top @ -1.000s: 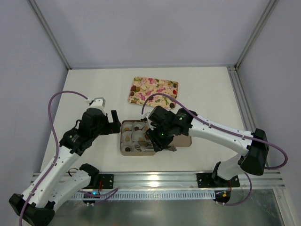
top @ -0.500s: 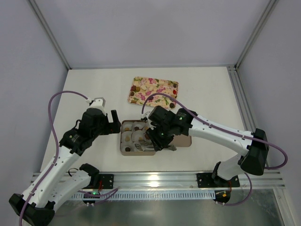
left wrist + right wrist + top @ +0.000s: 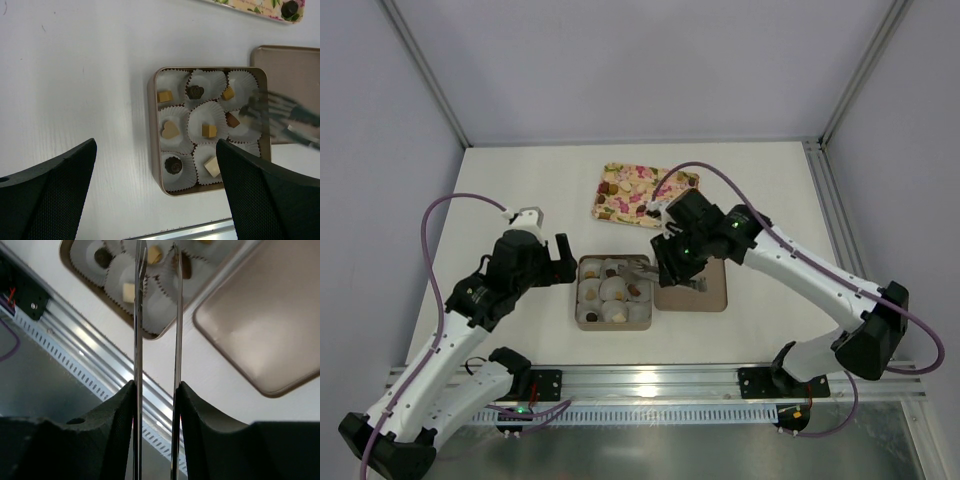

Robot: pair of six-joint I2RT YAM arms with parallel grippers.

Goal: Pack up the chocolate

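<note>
A white table (image 3: pixel 520 190) is lying beneath the left fingers (image 3: pixel 45 195) and the right fingers (image 3: pixel 115 430), spreading well past them on every side. Beyond the fingers a pale grey back wall (image 3: pixel 640 60) is rising, and matching side walls (image 3: pixel 370 150) are closing in outboard of each pair. Aluminium posts (image 3: pixel 428 75) are slanting up at the far corners. Behind the fingers an aluminium rail (image 3: pixel 660 375) is running along the table's near edge, with a slotted strip (image 3: pixel 660 412) and a brushed metal sheet (image 3: pixel 670 450) lying behind it. Soft, even light is falling, casting only faint shadows.
</note>
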